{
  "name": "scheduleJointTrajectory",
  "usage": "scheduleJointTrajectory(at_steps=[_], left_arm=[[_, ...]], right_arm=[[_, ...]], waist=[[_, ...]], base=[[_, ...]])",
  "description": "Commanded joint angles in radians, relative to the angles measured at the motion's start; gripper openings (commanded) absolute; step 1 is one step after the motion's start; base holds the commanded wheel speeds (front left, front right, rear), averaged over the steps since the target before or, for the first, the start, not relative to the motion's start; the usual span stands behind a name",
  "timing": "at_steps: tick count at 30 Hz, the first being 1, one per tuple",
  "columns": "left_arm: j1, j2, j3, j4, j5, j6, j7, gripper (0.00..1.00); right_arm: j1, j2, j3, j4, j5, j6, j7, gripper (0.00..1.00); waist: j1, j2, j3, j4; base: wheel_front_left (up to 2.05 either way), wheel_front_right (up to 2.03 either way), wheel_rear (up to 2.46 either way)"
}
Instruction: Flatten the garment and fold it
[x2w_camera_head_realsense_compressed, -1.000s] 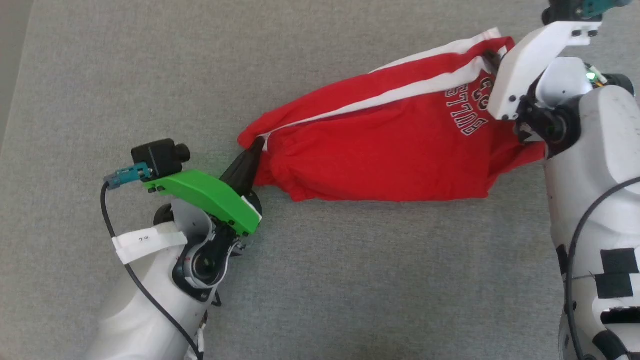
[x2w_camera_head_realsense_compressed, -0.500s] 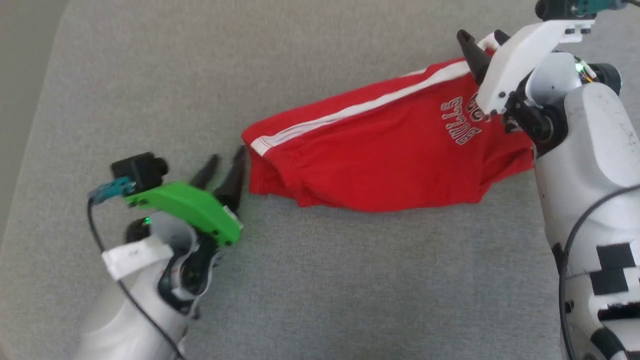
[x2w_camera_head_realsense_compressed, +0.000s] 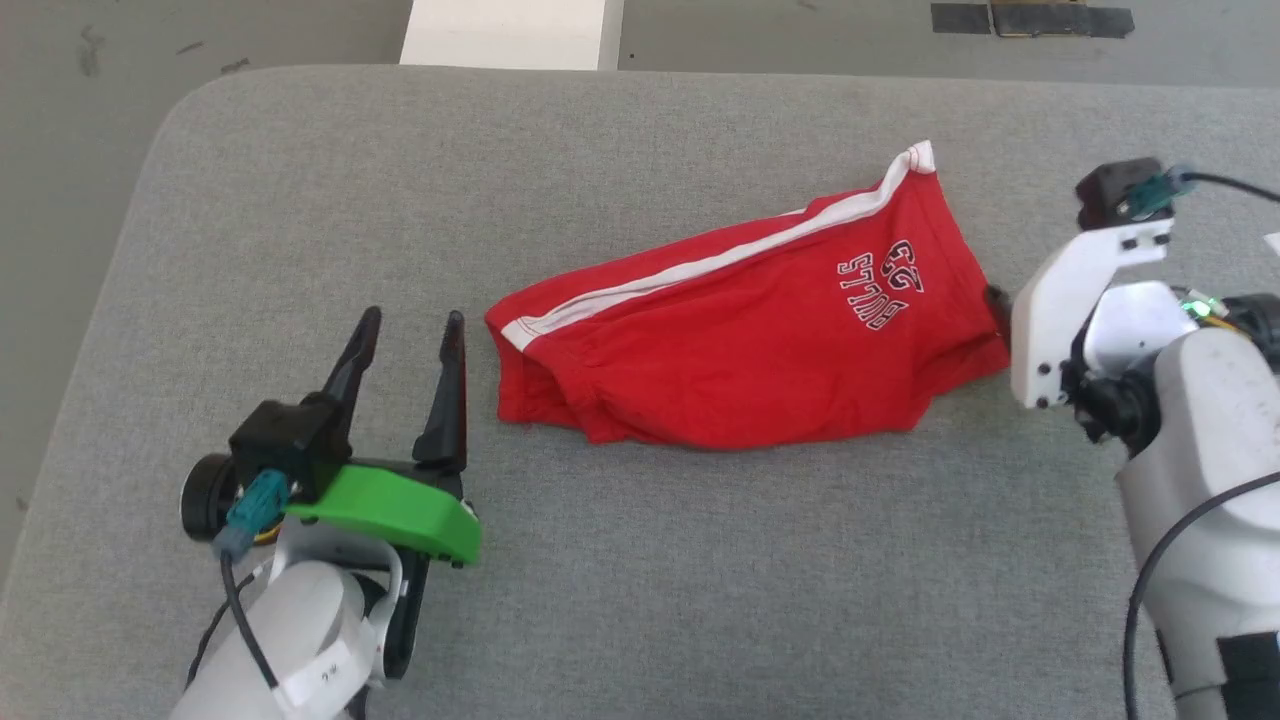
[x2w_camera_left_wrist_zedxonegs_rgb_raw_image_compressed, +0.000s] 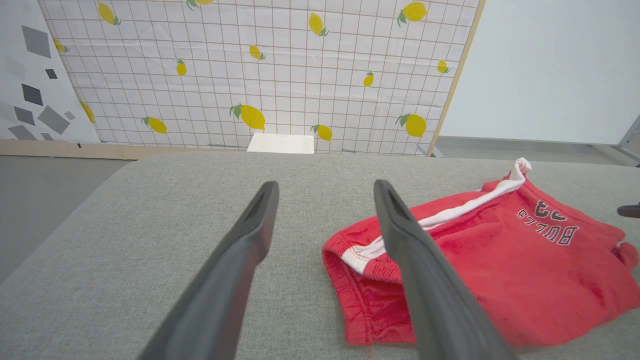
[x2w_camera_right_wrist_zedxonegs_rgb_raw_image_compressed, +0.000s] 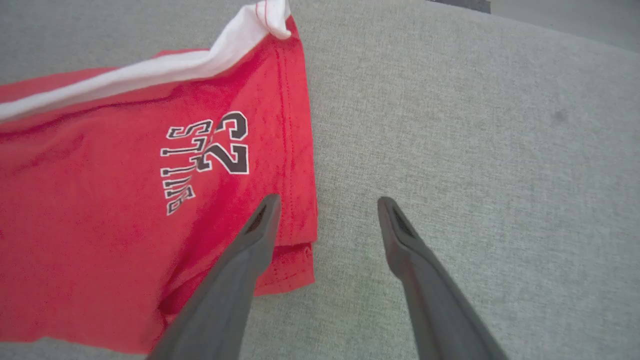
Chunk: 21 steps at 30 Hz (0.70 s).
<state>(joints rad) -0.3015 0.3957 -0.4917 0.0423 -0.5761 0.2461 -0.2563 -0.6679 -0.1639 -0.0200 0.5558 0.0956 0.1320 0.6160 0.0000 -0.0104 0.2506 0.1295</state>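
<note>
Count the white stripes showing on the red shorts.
1. The white stripe runs along the far edge of the shorts, from the end beside the left gripper to the hem corner. Another may be folded underneath.

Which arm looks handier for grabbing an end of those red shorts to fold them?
Probably right: the right gripper, open, straddles the hem edge of the shorts; the left gripper sits open beside the other end, apart.

garment (x2w_camera_head_realsense_compressed: 740, 350) on table (x2w_camera_head_realsense_compressed: 620, 560) — left gripper (x2w_camera_head_realsense_compressed: 413, 317) left (just beside), right gripper (x2w_camera_right_wrist_zedxonegs_rgb_raw_image_compressed: 327, 205) right
</note>
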Motion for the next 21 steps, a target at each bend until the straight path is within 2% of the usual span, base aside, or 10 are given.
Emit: scheduleJointTrajectory(at_steps=[1, 6, 17, 18, 19, 21], left_arm=[[0.027, -0.012, 0.02, -0.01, 0.026, -0.008, -0.005, 1.0], [0.074, -0.057, 0.075, -0.027, 0.092, -0.054, -0.005, 1.0], [0.089, -0.131, 0.144, 0.023, 0.144, -0.142, -0.005, 1.0], [0.09, -0.134, 0.144, 0.032, 0.143, -0.149, -0.005, 1.0], [0.09, -0.135, 0.144, 0.041, 0.144, -0.153, -0.005, 1.0], [0.088, -0.138, 0.145, 0.053, 0.14, -0.158, -0.003, 1.0]], right_arm=[[0.02, 0.015, 0.004, -0.014, -0.01, -0.001, 0.015, 1.0], [0.035, 0.036, 0.006, -0.027, -0.05, -0.001, 0.065, 1.0], [0.033, 0.044, 0.024, 0.04, -0.113, -0.001, 0.101, 1.0], [0.034, 0.043, 0.025, 0.044, -0.11, -0.001, 0.104, 0.42], [0.034, 0.042, 0.028, 0.044, -0.102, -0.001, 0.101, 0.0], [0.032, 0.038, 0.032, 0.042, -0.087, -0.001, 0.094, 0.0]], waist=[[0.0, 0.0104, 0.004, 0.003], [0.0, 0.0104, 0.031, 0.016], [0.0, 0.0104, 0.058, 0.046], [0.0, 0.0104, 0.058, 0.045], [0.0, 0.0104, 0.057, 0.043], [0.0, 0.0104, 0.053, 0.037]], base=[[0.0, 0.0, 0.0], [0.0, 0.0, 0.0], [0.0, 0.0, 0.0], [0.0, 0.0, 0.0], [0.0, 0.0, 0.0], [0.0, 0.0, 0.0]])
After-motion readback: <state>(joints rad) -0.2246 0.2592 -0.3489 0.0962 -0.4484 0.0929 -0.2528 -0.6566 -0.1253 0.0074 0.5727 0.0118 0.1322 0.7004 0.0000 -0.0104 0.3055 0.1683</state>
